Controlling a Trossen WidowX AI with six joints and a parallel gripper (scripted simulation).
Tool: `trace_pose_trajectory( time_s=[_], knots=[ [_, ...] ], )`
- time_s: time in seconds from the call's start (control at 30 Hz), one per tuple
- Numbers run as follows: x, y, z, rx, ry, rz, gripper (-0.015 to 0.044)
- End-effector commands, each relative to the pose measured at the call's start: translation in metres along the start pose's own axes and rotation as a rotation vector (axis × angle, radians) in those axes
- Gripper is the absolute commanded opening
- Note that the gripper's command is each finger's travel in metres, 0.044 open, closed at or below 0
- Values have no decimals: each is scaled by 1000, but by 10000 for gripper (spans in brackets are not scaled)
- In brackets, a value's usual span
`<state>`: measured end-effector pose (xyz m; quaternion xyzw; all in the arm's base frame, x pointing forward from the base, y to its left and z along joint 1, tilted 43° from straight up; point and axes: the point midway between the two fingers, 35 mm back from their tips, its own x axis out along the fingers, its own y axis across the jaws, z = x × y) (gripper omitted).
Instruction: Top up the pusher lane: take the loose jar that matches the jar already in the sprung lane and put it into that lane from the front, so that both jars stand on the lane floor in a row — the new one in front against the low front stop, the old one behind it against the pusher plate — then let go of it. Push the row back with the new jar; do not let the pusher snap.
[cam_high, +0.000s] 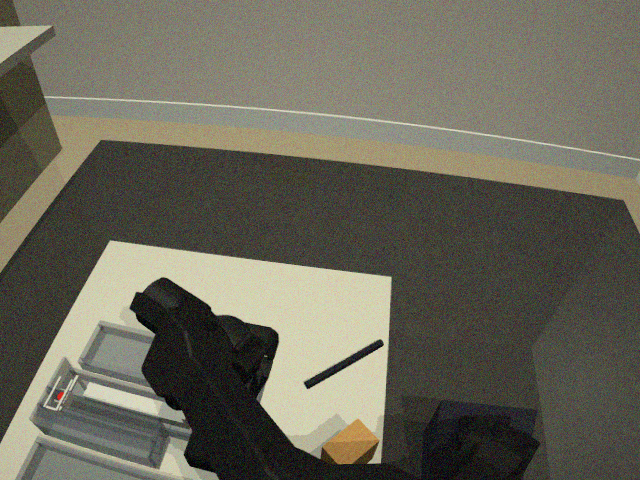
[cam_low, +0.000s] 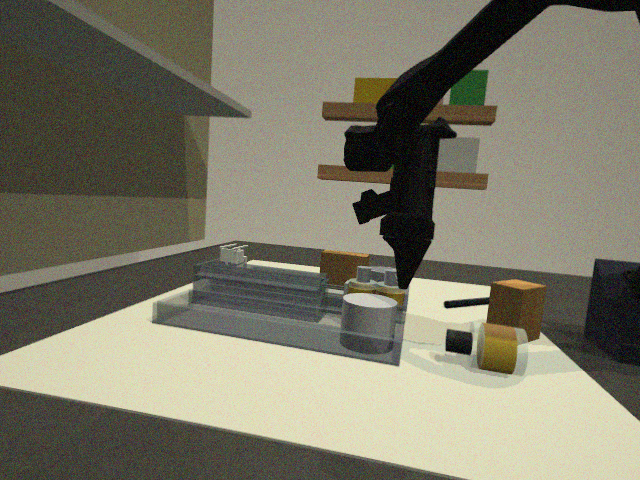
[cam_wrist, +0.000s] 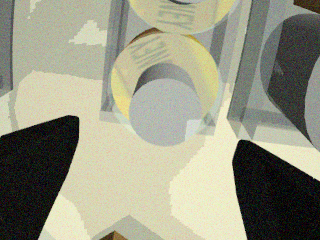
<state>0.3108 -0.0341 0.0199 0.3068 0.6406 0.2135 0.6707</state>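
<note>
Two matching jars with grey caps and yellow labels stand in a row in the clear sprung lane (cam_high: 111, 428). The front jar (cam_low: 391, 277) (cam_wrist: 165, 112) is at the lane's front end, apparently touching the rear jar (cam_low: 363, 273) (cam_wrist: 182, 20). Both look upright; their bases and the low front stop are hard to make out. The pusher plate is not clearly visible. My gripper (cam_low: 404, 285) (cam_wrist: 158, 140) points down at the lane front, open, its fingers wide apart on either side of the front jar and clear of it. In the top view the arm hides jars and fingers.
A grey cylinder (cam_low: 369, 325) stands in the neighbouring lane. A jar with a black cap (cam_low: 498, 348) lies on its side beside a wooden block (cam_low: 514, 310) (cam_high: 351, 441). A black rod (cam_high: 343, 364) (cam_low: 466, 302) lies beyond. Another wooden block (cam_low: 343, 266) stands behind the lanes.
</note>
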Motion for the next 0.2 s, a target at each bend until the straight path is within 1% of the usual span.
trace_pose_trajectory(
  time_s=[0.0, 0.17],
  knots=[
    [-3, -1, -11, -7, -6, -6, 290],
    [-3, -1, -28, -6, -6, -6, 290]
  ],
)
